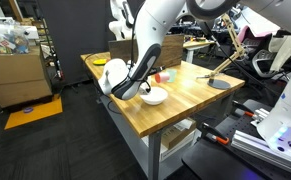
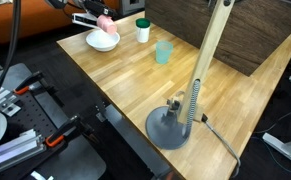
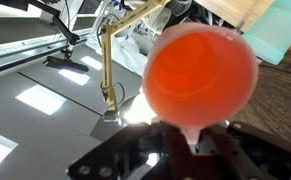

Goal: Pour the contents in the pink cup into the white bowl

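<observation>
The pink cup (image 2: 107, 21) is tipped on its side just above the white bowl (image 2: 101, 41) at the far corner of the wooden table. My gripper (image 2: 96, 17) is shut on the cup. In the wrist view the cup (image 3: 200, 68) fills the middle as a glowing orange-pink round, and the gripper (image 3: 190, 142) pinches its edge from below. In an exterior view the bowl (image 1: 154, 97) sits under the black gripper (image 1: 143, 88), with the cup showing beside it. I cannot make out any contents.
A white cup with a green rim (image 2: 143, 30) and a light blue cup (image 2: 164, 52) stand close beside the bowl. A desk lamp with a round grey base (image 2: 175, 127) and a wooden arm stands nearer on the table (image 2: 105, 85). A dark wooden board (image 2: 235, 30) borders one side.
</observation>
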`<action>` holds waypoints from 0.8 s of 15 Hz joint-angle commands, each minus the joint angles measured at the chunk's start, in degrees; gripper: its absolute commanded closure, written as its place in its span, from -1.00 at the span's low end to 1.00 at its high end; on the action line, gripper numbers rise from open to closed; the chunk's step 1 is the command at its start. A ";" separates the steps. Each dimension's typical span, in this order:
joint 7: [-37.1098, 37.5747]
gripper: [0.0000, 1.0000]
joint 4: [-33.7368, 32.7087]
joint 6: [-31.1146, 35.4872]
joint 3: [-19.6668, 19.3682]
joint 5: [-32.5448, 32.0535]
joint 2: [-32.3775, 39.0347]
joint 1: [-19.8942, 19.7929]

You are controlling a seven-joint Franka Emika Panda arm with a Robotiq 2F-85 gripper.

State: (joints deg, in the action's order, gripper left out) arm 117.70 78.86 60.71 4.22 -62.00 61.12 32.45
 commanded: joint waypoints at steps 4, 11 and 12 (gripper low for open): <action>3.00 0.93 -2.63 3.37 3.20 4.31 -0.67 -3.38; 12.21 0.93 1.49 16.02 3.22 14.35 -6.61 -9.07; 13.53 0.93 2.74 18.20 3.12 16.00 -7.92 -9.99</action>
State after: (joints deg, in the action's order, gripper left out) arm 127.11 76.50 72.95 6.42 -50.22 57.96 25.29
